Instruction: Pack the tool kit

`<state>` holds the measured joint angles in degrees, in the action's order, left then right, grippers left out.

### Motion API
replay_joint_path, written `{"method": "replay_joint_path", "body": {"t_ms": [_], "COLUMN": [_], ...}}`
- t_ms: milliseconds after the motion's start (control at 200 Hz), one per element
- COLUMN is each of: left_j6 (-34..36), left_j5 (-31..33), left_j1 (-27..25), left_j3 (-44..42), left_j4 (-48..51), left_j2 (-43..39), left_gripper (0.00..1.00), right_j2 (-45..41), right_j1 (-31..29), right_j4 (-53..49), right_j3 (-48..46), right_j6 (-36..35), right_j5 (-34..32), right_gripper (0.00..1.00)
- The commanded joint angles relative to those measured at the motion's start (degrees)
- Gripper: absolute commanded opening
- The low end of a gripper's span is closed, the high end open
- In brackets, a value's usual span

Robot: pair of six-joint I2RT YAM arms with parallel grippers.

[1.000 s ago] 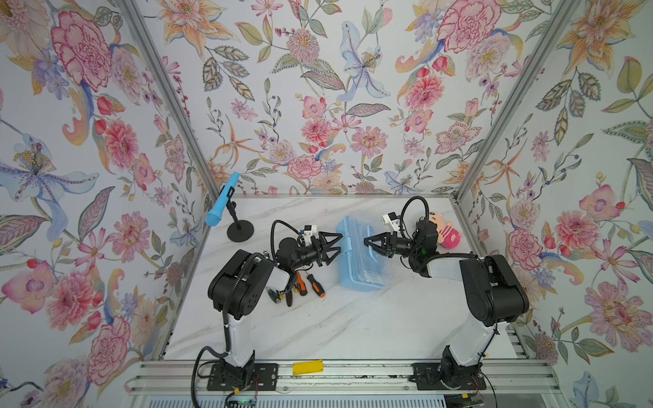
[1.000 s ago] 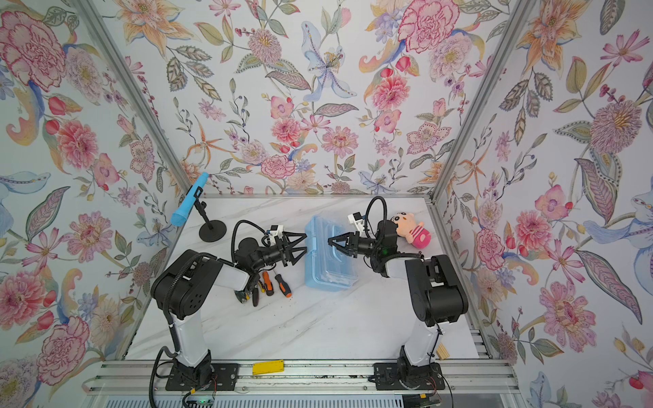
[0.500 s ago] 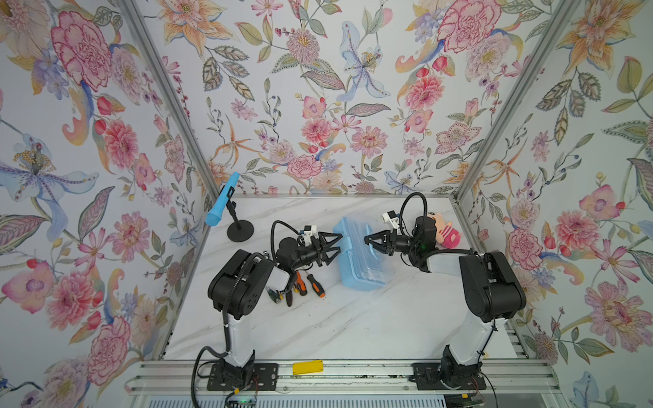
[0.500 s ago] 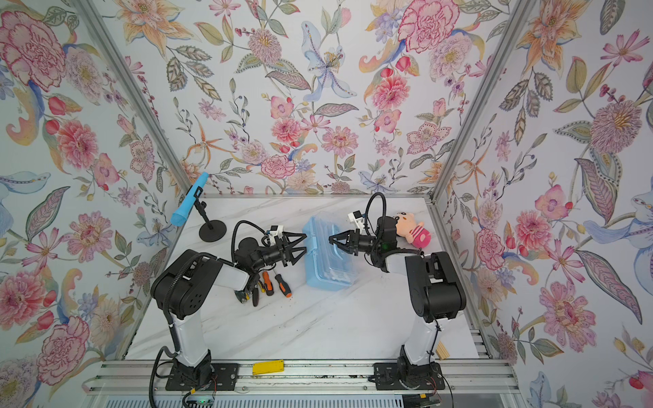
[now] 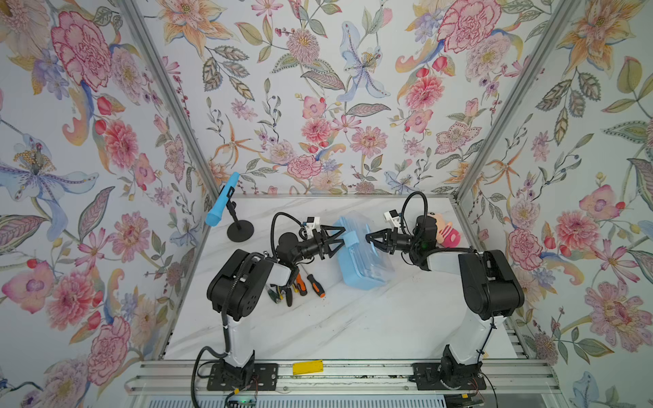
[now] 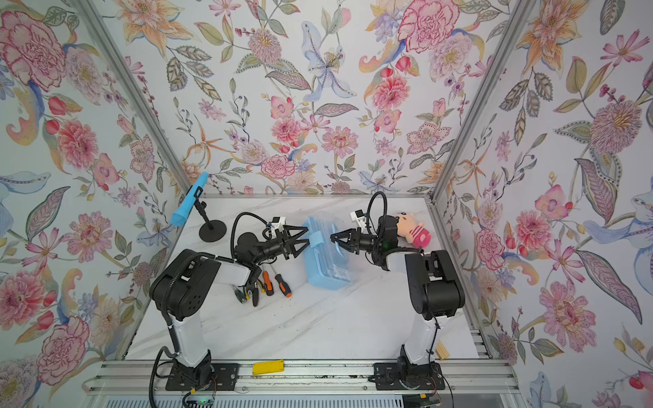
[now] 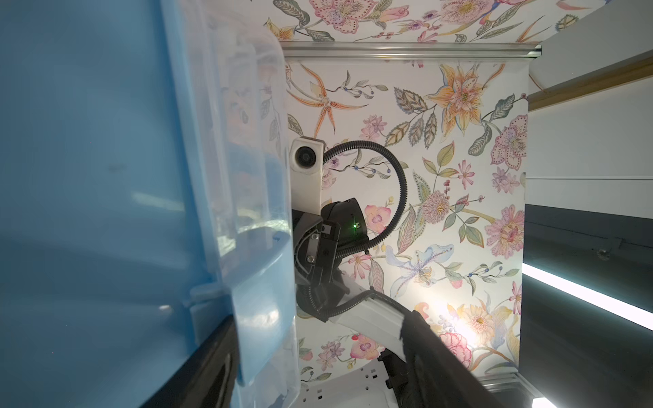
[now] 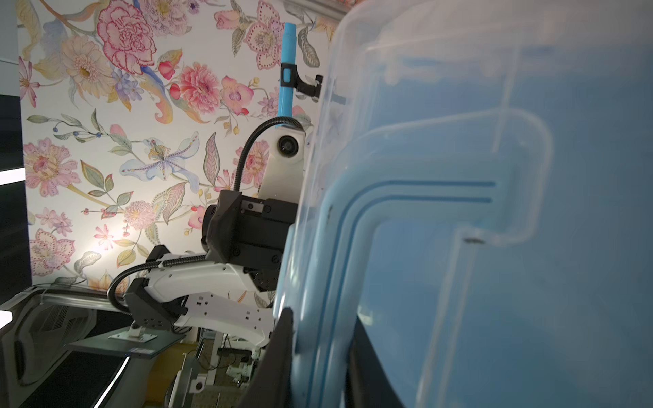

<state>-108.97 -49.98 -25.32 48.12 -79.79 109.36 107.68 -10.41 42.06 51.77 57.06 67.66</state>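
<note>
The tool kit [image 5: 365, 261] [image 6: 327, 263] is a light-blue box with a clear lid, lying mid-table in both top views. My right gripper [image 5: 369, 238] [image 8: 321, 360] is shut on its blue handle [image 8: 328, 282], one finger on each side. My left gripper [image 5: 343, 237] [image 7: 325, 371] is open at the box's left side. The blue latch tab [image 5: 350, 239] [image 7: 261, 311] sits between its jaws, against one finger [image 7: 212, 364]. Two orange-black screwdrivers [image 5: 315, 285] [image 6: 282, 284] and yellow-handled pliers [image 5: 282, 293] lie on the table under the left arm.
A blue microphone [image 5: 221, 201] on a black stand [image 5: 240, 230] is at the back left. A pink plush doll [image 5: 446, 229] lies at the back right behind the right wrist. A yellow tag [image 5: 307, 367] sits on the front rail. Flowered walls close three sides.
The right gripper has crept slightly toward the back with the handle. The left jaws have narrowed a little around the latch. The tools have not moved.
</note>
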Motion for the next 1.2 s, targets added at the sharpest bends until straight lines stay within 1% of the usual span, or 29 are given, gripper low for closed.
{"method": "replay_joint_path", "body": {"t_ms": [0,65,245,375,465,565,651,731,871,926,1061,1156,1196], "left_j6": [-0.6,-1.0,0.4,1.8,4.5,7.9,9.6,10.5,10.7,10.6,9.5,9.4,9.7], "left_j5": [-1.9,-0.8,-1.5,-2.0,-2.5,-3.0,-3.4,-3.3,-3.0,-3.0,-3.0,-3.0,-2.8], "left_j1": [0.2,1.5,5.4,5.8,5.8,5.8,5.8,5.8,4.9,4.3,3.4,3.0,2.9], "left_j3": [5.3,4.0,-1.3,-2.4,-2.2,-1.6,-1.5,-1.7,-1.4,-0.9,0.0,0.1,0.0], "left_j4": [-22.8,-23.0,-22.4,-20.6,-17.3,-13.0,-11.3,-10.9,-11.8,-12.1,-14.1,-14.5,-14.1], "left_j2": [-7.0,-6.2,-5.6,-5.7,-6.3,-5.9,-4.6,-2.6,1.0,2.2,4.6,4.8,4.6], "left_gripper": [0.75,0.75,0.74,0.74,0.75,0.76,0.76,0.76,0.76,0.76,0.75,0.75,0.75], "right_j2": [8.3,7.6,4.5,3.0,1.8,-1.2,-4.5,-7.6,-11.0,-12.0,-14.5,-16.9,-17.9], "right_j1": [-1.5,-1.4,-0.6,-0.6,-0.5,-0.3,-0.1,0.4,0.7,0.7,0.6,0.2,0.1], "right_j4": [-13.4,-13.2,-12.9,-12.8,-12.3,-14.2,-19.7,-27.5,-48.2,-52.7,-56.5,-58.0,-60.4], "right_j3": [-5.1,-5.1,-6.1,-6.2,-6.3,-5.8,-4.4,-2.3,5.3,7.2,9.1,10.0,11.3], "right_j6": [-15.1,-15.1,-14.7,-14.3,-13.5,-13.9,-16.2,-19.5,-27.2,-28.4,-28.2,-28.2,-29.1], "right_j5": [-11.4,-11.3,-11.6,-11.7,-11.4,-12.0,-13.2,-14.8,-19.4,-19.9,-20.1,-20.4,-20.8], "right_gripper": [0.0,0.0,0.0,0.0,0.0,0.0,0.0,0.0,0.0,0.0,0.0,0.0,0.0]}}
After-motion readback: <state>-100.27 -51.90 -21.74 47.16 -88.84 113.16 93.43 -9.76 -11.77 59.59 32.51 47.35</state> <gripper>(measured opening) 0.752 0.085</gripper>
